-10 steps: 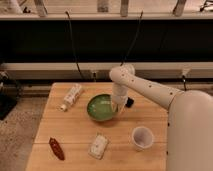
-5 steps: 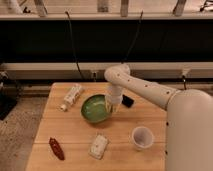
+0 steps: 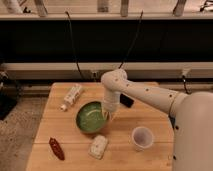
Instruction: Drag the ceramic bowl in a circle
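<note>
The green bowl [image 3: 90, 117] has slid left and toward the front edge of the wooden surface [image 3: 60, 125], the claw [image 3: 108, 114] at its right rim with its grip impossible to tell, so the circle seems underway; a dark wall [image 3: 40, 45] runs behind.

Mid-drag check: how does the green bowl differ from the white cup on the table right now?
The bowl is green, the cup white. The bowl is wide and shallow; the cup is narrower and taller for its width. The tool sits at the bowl's rim on the side facing the cup, while the cup stands apart, untouched. Both are upright, open-topped and on the wooden table.
</note>
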Tool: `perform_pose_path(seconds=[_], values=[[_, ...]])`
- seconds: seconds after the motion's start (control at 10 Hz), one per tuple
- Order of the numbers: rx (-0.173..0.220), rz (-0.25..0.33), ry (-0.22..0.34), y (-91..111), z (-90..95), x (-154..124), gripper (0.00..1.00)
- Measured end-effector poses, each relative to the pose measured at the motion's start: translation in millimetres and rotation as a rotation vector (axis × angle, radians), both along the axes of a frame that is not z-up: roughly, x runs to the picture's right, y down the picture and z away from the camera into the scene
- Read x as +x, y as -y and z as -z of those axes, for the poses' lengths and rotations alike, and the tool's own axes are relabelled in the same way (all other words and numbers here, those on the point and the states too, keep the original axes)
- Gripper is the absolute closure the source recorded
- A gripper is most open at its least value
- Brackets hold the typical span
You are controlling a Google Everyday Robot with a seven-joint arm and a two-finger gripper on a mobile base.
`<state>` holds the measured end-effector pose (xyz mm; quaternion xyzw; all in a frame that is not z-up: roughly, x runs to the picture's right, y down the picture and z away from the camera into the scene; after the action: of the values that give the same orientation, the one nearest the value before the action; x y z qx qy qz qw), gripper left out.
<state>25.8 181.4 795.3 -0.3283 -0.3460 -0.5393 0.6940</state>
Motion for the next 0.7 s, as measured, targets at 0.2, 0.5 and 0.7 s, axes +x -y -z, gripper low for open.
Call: perform_pose_path(seconds=[0.2,0.5,0.7], values=[[-0.008,0.005,-0.018,-4,5.3,20,0.99],[0.001,-0.006,-0.082,0,8.5,61,0.99],[0.017,-0.025,-0.130,12,1.4,78,0.99]])
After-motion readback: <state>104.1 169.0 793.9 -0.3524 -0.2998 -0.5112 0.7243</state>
